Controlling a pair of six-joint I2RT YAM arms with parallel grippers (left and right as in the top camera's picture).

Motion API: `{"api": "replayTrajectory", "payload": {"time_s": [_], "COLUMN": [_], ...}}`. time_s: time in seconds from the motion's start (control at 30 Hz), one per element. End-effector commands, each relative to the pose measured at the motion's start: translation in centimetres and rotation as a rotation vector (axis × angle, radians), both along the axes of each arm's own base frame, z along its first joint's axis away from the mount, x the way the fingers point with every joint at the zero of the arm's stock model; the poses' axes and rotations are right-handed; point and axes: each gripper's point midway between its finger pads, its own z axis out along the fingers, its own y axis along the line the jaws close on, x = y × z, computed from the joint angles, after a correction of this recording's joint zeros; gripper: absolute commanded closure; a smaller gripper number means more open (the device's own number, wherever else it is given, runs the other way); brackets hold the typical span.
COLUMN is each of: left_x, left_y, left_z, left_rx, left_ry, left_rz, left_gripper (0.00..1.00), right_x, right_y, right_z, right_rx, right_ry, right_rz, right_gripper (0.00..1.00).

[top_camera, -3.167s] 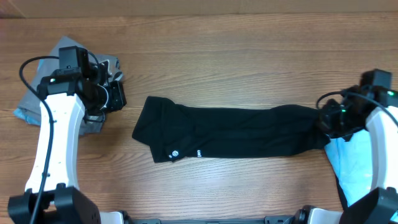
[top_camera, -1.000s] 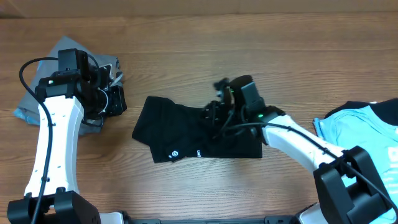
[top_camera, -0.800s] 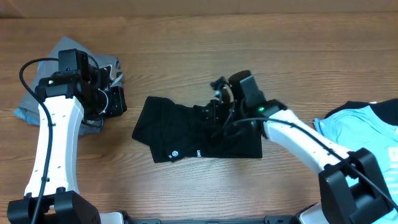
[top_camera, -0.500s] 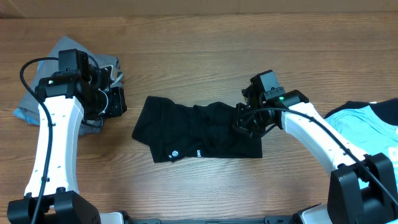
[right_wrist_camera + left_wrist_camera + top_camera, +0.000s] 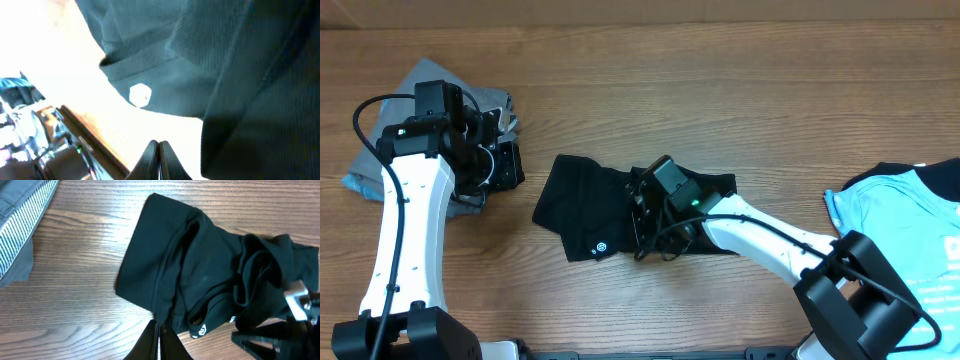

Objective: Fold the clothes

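Observation:
A black garment (image 5: 590, 205) lies folded in the middle of the table, with a small white logo near its front edge. It also shows in the left wrist view (image 5: 200, 275) and in the right wrist view (image 5: 210, 60). My right gripper (image 5: 643, 240) is shut and hovers low over the garment's middle, fingers pointing to the front left; in its own view (image 5: 157, 150) nothing shows between the fingers. My left gripper (image 5: 513, 165) is shut and empty, left of the garment and apart from it; its shut fingers (image 5: 159, 340) point at the garment's front corner.
A pile of grey clothes (image 5: 415, 90) lies at the far left, under the left arm, and shows in the left wrist view (image 5: 20, 215). A light blue shirt with dark trim (image 5: 900, 215) lies at the right edge. Bare wood surrounds the black garment.
The black garment, stretched out long before, now lies folded to about half that length. My right gripper swung back toward the fold's right edge, then left over the garment. The left arm stayed still.

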Motion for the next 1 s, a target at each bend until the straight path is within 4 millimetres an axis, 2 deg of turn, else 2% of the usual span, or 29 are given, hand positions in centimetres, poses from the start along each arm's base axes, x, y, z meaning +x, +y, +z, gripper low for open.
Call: {"api": "replayTrajectory", "payload": {"time_s": [0.0, 0.1, 0.2, 0.27, 0.37, 0.47, 0.53, 0.57, 0.6, 0.63, 0.67, 0.73, 0.77, 0.87, 0.97], "left_x": [0.1, 0.0, 0.1, 0.0, 0.1, 0.0, -0.3, -0.4, -0.8, -1.0, -1.2, -1.7, -2.0, -2.8, -3.1], "left_y": [-0.2, -0.2, -0.2, -0.2, -0.2, -0.5, -0.9, -1.1, -1.2, -1.3, -1.3, -1.4, -1.4, -1.4, -1.4], "left_z": [1.0, 1.0, 1.0, 1.0, 1.0, 1.1, 1.2, 1.2, 1.2, 1.2, 1.2, 1.2, 1.1, 1.0, 0.9], "left_rx": [0.005, 0.005, 0.005, 0.005, 0.005, -0.008, -0.025, -0.033, -0.041, -0.043, -0.044, -0.048, -0.05, -0.052, -0.052], "left_ry": [-0.036, -0.034, -0.035, -0.035, -0.035, -0.039, -0.04, -0.039, -0.025, -0.018, -0.011, 0.009, 0.02, 0.056, 0.067], "left_rz": [-0.035, -0.036, -0.037, -0.037, -0.037, -0.055, -0.085, -0.097, -0.102, -0.102, -0.102, -0.101, -0.1, -0.098, -0.097], "left_gripper": [0.93, 0.93, 0.93, 0.93, 0.93, 0.9, 0.88, 0.87, 0.86, 0.86, 0.85, 0.83, 0.82, 0.77, 0.73], "right_x": [3.3, 5.8, 7.2, 7.7, 8.8, 9.4, 9.5, 9.5, 9.7, 9.7, 9.6, 9.3, 9.2, 9.5, 10.5], "right_y": [-2.0, -6.1, -9.3, -10.7, -11.6, -10.9, -9.7, -8.7, -6.0, -4.0, -1.8, 1.1, 1.8, 2.6, 1.4], "right_z": [4.6, 6.4, 6.8, 6.4, 5.3, 3.2, 1.7, 0.9, -0.1, -0.3, -0.3, 0.1, 0.4, 2.1, 4.4], "right_rx": [-0.054, -0.197, -0.274, -0.293, -0.293, -0.281, -0.266, -0.246, -0.172, -0.104, -0.026, 0.077, 0.107, 0.156, 0.16], "right_ry": [-0.192, -0.287, -0.28, -0.238, -0.201, -0.169, -0.132, -0.115, -0.094, -0.084, -0.08, -0.088, -0.09, -0.129, -0.188], "right_rz": [-0.023, -0.144, -0.273, -0.352, -0.441, -0.487, -0.505, -0.502, -0.463, -0.428, -0.382, -0.313, -0.294, -0.254, -0.237], "right_gripper": [0.96, 0.96, 0.96, 0.96, 0.96, 0.96, 0.96, 0.96, 0.96, 0.96, 0.96, 0.96, 0.96, 0.96, 0.96]}}
